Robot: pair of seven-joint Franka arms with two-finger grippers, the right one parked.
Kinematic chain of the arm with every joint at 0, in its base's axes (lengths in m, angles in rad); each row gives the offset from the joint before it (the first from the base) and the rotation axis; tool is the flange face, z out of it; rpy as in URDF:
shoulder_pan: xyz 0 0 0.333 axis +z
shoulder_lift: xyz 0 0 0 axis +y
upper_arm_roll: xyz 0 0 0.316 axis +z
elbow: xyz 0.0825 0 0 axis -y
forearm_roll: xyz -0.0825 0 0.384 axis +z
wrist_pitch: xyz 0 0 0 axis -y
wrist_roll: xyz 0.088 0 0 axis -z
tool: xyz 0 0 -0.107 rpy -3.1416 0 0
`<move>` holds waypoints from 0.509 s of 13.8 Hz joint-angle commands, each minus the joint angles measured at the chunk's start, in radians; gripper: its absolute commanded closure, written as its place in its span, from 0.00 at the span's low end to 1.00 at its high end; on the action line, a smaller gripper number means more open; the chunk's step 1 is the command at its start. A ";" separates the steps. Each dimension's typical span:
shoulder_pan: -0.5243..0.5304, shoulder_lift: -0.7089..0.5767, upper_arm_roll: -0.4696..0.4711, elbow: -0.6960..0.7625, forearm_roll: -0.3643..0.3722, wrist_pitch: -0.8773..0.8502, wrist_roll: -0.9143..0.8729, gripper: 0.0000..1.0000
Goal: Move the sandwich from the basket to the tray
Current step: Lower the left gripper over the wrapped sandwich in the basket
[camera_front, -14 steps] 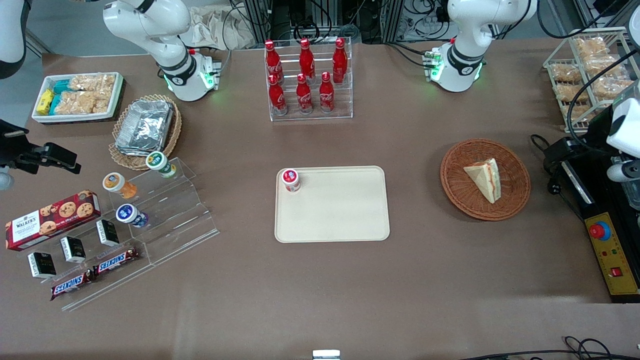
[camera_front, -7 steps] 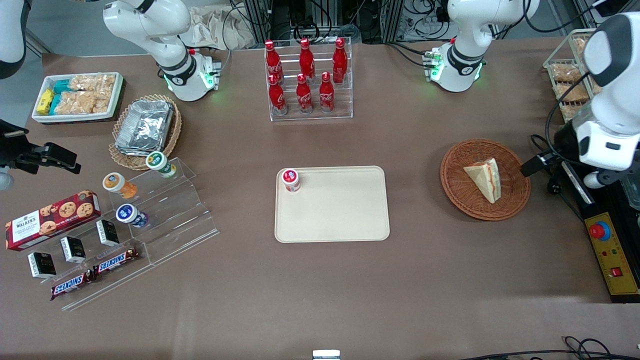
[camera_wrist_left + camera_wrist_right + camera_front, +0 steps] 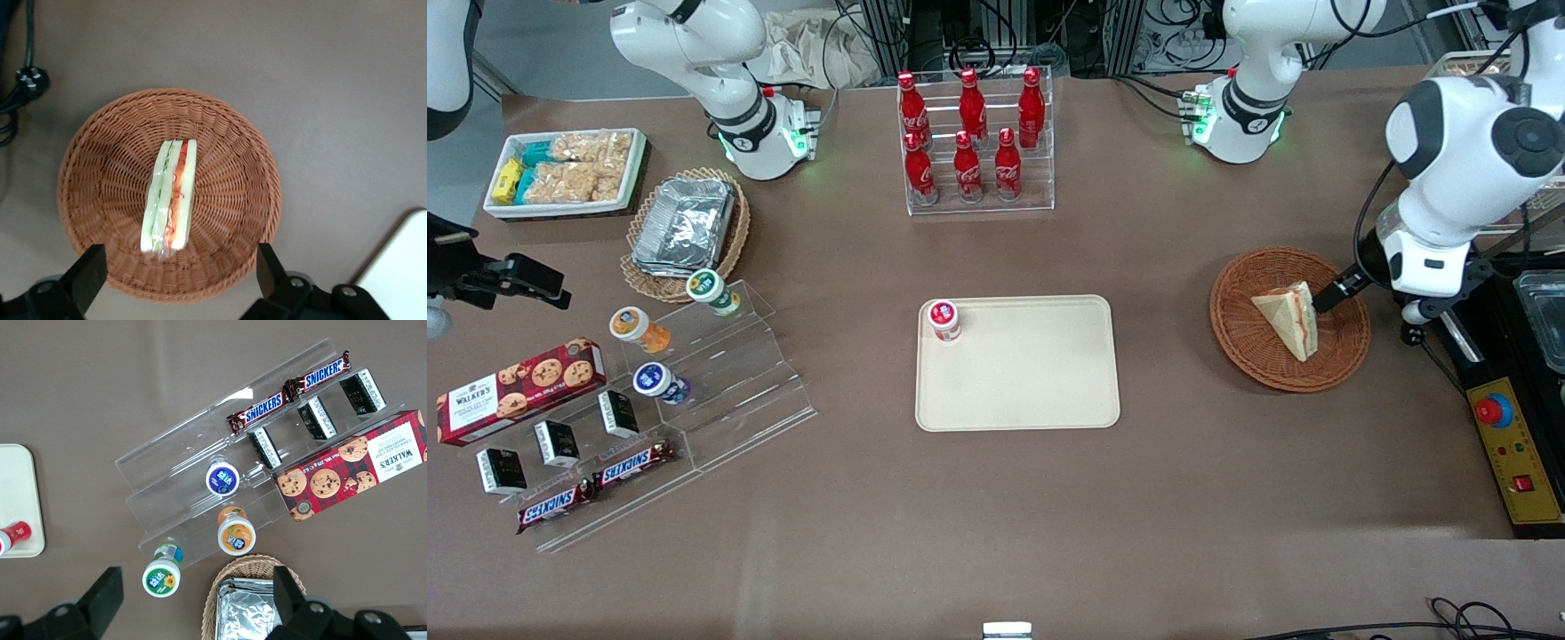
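Claw over the basket
Your claw (image 3: 177, 280) hangs open above the sandwich (image 3: 170, 195) lying in the basket (image 3: 230, 143).

In the left wrist view, only the two dark fingers (image 3: 87, 273) of the gripper (image 3: 177, 277) show, spread wide at either side of the basket (image 3: 230, 220), their bases cut off by the frame's edge, while just a corner of the tray (image 3: 400, 273) enters the picture. In the front view the arm's white body hides most of the gripper (image 3: 1336, 292), leaving one dark finger visible over the basket's (image 3: 1249, 351) rim beside the sandwich (image 3: 1288, 318). The labels on the small packets toward the parked arm's end of the bench (image 3: 1049, 533) are too small to read.
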 commanded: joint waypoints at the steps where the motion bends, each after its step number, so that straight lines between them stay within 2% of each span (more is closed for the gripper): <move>1: 0.012 0.003 -0.008 -0.122 -0.002 0.163 -0.018 0.00; 7: 0.012 0.110 -0.008 -0.249 -0.002 0.432 -0.037 0.00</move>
